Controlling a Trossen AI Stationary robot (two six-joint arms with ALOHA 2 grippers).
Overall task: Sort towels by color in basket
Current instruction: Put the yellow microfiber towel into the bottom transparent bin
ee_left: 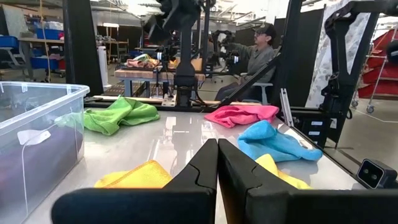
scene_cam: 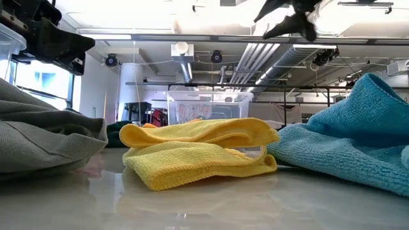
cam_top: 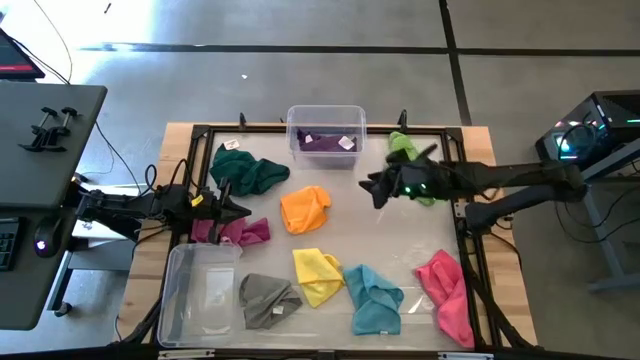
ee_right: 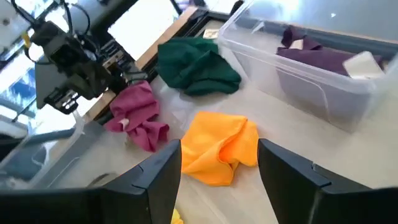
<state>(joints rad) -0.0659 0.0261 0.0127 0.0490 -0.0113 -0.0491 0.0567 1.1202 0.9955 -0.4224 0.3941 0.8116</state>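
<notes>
The right hand (cam_top: pixel 378 190) hangs above the surface (cam_top: pixel 400 235) with its fingers apart and nothing between them; the orange towel (cam_top: pixel 305 209) lies just past it at nine o'clock, and the lime towel (cam_top: pixel 404 149) sits behind its wrist at about one o'clock. The left hand (cam_top: pixel 240 210) is pressed together and empty, right over the magenta towel (cam_top: pixel 232 231), with the dark green towel (cam_top: pixel 246 171) just beyond at twelve o'clock.

Along the near edge lie the grey towel (cam_top: pixel 268 298), yellow towel (cam_top: pixel 318 275) and cyan towel (cam_top: pixel 374 298), with the pink towel (cam_top: pixel 445 292) toward four o'clock. The purple towel (cam_top: pixel 327 143) is inside the clear bin (cam_top: pixel 326 113) at twelve o'clock; a second clear bin (cam_top: pixel 200 292) stands at the seven o'clock corner.

From the right wrist you see the spread fingers (ee_right: pixel 163 169) framing the orange towel, plus the magenta one, which the low camera misses. Down low, only grey, yellow and cyan fill the foreground. From the left wrist the shut fingers (ee_left: pixel 205 168) point across at lime, pink and cyan.

The surface is glossy and pale with a black frame (cam_top: pixel 330 129). Beyond it, a person (ee_left: pixel 256 53) in a cap sits at a workbench, under exposed ceiling ducts (scene_cam: pixel 255 54)
</notes>
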